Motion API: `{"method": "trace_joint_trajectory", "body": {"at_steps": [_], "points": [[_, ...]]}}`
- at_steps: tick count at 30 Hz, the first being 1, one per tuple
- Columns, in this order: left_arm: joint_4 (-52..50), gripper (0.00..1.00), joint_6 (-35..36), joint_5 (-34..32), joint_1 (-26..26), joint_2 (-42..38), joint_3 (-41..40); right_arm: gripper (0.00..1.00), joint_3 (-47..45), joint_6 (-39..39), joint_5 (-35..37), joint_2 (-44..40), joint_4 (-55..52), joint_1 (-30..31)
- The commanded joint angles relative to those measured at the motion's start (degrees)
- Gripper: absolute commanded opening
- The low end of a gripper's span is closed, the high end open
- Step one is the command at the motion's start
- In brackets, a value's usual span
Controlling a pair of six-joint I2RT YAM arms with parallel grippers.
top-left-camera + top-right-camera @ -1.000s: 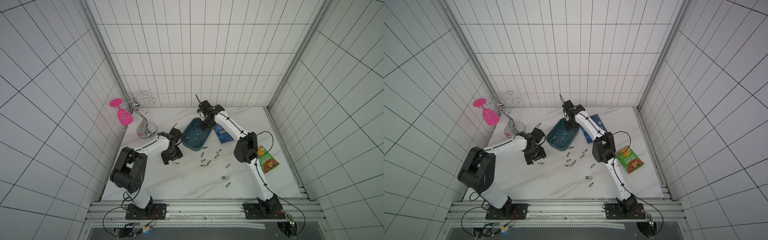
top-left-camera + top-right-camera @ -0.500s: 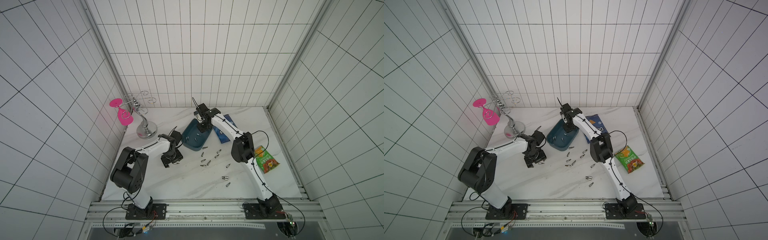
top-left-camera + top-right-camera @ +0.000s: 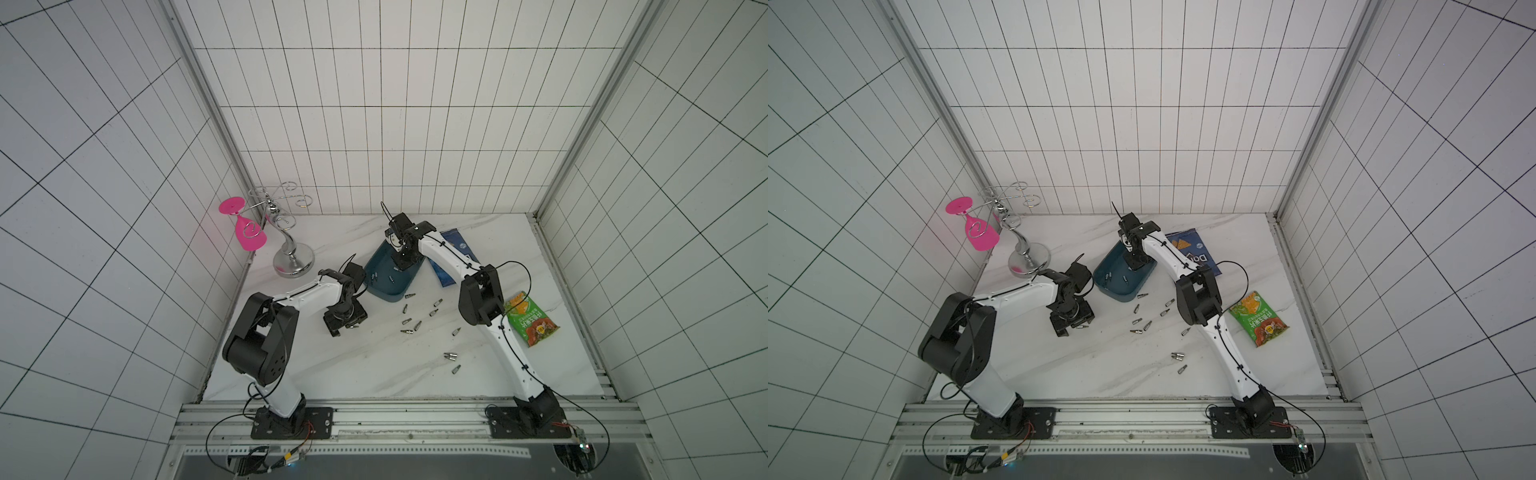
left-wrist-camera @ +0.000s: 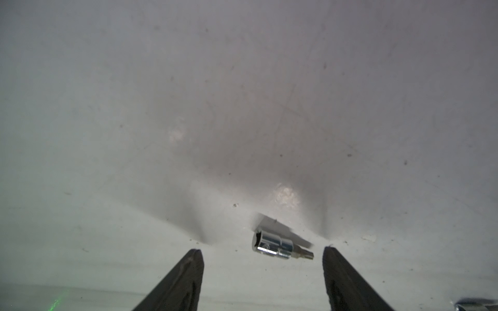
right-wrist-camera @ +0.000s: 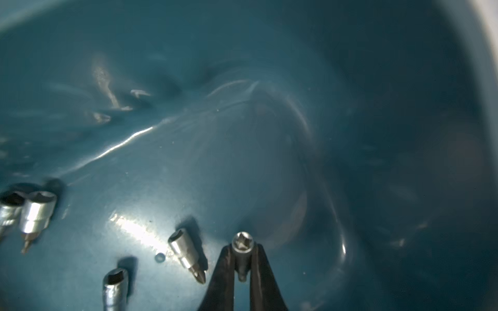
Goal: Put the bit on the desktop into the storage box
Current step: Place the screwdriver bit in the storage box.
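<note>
Lying inside the spread left end effector (image 4: 262, 249) — bit (image 4: 279, 245), likely light, rigid, slick chrome, roll-prone; grip barrel crosswise — right end effector (image 5: 244, 249) pinches second bit (image 5: 242, 241).

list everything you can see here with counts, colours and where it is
desktop: one, white marbled, under everything
storage box: one, dark teal, mid-back of the desktop
loose bits: about a dozen, silver, scattered on the desktop before the storage box
boxed bits: four seen, silver, in the storage box
chip bag: one, blue, beside the storage box
snack bag: one, green, near the desktop's right edge
glass rack: one, chrome, back left corner
glass: one, pink, hanging on the glass rack
walls: three, white tile, around the desktop
left tool: one, black, open, low over one loose bit
right tool: one, black, shut on a held bit over the storage box
</note>
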Motion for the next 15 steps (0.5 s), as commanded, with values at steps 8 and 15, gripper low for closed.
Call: {"method": "trace_joint_trajectory", "body": {"at_steps": [8, 15], "points": [[2.63, 0.68, 0.08, 1.26, -0.52, 1.95, -1.25, 0.06, -0.95, -0.05, 1.28, 1.43, -0.14, 0.71], [2.73, 0.65, 0.52, 0.98, -0.52, 2.51, -1.28, 0.10, -0.95, -0.15, 1.19, 1.66, -0.18, 0.72]]}}
